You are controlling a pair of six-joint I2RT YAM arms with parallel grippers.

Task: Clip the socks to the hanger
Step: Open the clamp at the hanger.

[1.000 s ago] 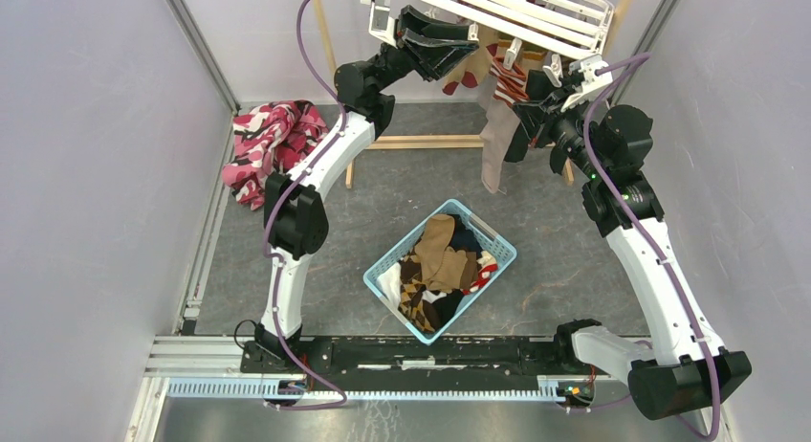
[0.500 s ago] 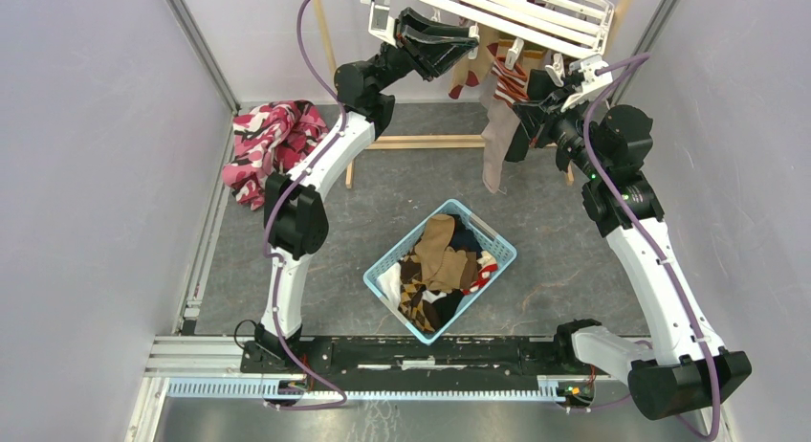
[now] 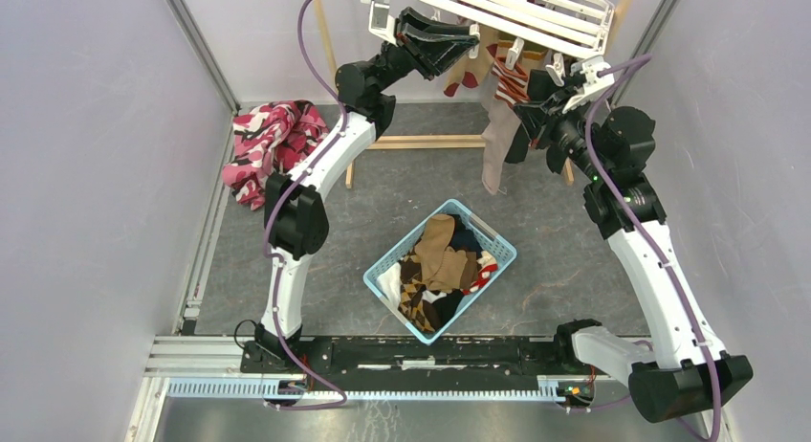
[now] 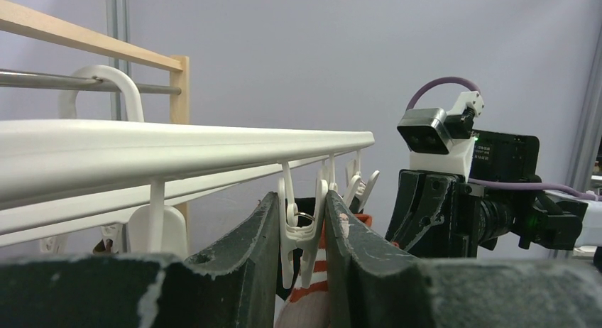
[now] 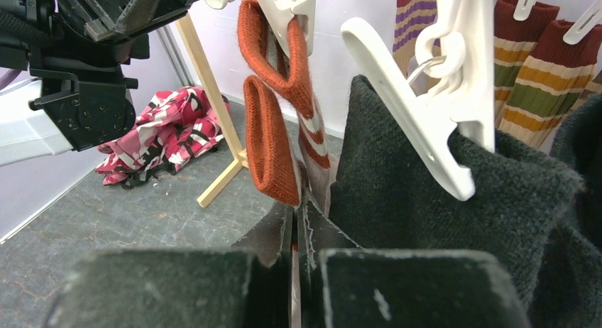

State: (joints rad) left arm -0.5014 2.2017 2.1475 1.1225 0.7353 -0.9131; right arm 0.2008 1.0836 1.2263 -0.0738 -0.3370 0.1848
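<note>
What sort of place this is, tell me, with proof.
Probably a robot lab cell staged for laundry, not a home: bare grey panel walls, two arms bolted to a metal rail, and a white hanger and blue basket of socks.

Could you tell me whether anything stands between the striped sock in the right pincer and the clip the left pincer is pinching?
Nothing visible does. The left pincer squeezes the white clip, and the striped sock held by the right pincer reaches up to the next clip along; the grey sock hangs to one side.
</note>
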